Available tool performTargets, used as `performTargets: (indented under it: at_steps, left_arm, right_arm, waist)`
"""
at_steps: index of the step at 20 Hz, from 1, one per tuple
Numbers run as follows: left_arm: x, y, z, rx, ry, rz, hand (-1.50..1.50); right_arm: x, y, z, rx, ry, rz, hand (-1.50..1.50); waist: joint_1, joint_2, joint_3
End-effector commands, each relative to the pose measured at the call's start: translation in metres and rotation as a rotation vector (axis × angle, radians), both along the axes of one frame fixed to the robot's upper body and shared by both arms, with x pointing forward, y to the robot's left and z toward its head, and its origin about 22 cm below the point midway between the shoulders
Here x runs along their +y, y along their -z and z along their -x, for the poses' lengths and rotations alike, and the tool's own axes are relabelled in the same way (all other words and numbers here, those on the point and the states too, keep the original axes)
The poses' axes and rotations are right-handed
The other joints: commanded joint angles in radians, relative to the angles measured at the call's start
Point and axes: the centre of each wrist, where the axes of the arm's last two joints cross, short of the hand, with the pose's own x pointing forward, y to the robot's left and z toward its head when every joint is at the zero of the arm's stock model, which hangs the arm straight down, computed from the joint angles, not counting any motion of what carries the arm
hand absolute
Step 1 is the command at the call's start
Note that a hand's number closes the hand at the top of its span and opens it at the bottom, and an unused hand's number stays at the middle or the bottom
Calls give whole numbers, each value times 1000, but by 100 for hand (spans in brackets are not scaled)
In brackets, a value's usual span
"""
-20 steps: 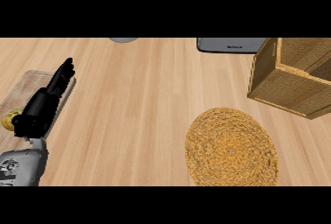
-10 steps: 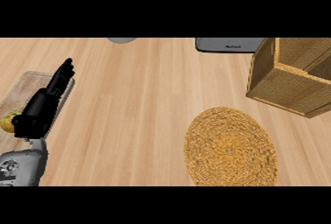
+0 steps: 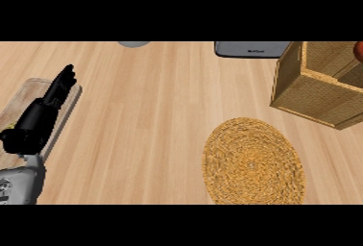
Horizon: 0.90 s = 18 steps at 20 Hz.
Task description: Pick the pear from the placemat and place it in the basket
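Something red had appeared over the basket; our left hand [image 3: 42, 109] rested at the left edge, fingers straight, holding nothing.
We saw no pear on the placemat [image 3: 253, 163]; the basket [image 3: 312, 96] lay far right; our right hand was out of view.

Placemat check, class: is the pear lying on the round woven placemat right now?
No: the woven placemat shows only its bare weave, with no pear on it.

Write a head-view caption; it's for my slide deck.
Bare woven placemat beside the basket; left hand open at the counter's left edge.
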Motion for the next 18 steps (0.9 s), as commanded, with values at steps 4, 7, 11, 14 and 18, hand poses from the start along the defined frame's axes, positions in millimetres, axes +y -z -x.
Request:
performTargets:
  at_steps: [4,7,11,14,18]
  left_arm:
    - [2,-3,-4,-8,-4,-8,0]
    - [7,5,-3,-2,-23,-5,0]
    - [0,6,-7,11,-23,9,0]
    - [6,-6,-4,-1,-4,-12,0]
    - [6,10,1,-1,6,-9,0]
  right_arm:
    - [4,4,-6,78,-70,-92,-150]
    - [12,24,-14,-9,-60,-198,-150]
    - [-10,9,-6,-127,15,-483,-150]
    - [-29,1,7,-230,163,-613,-150]
    - [-54,-1,24,-345,296,-717,-150]
  waist:
    - [-7,-3,0]
    - [-14,-5,0]
    - [-6,1,1]
    - [-3,-3,1]
    - [4,7,1]
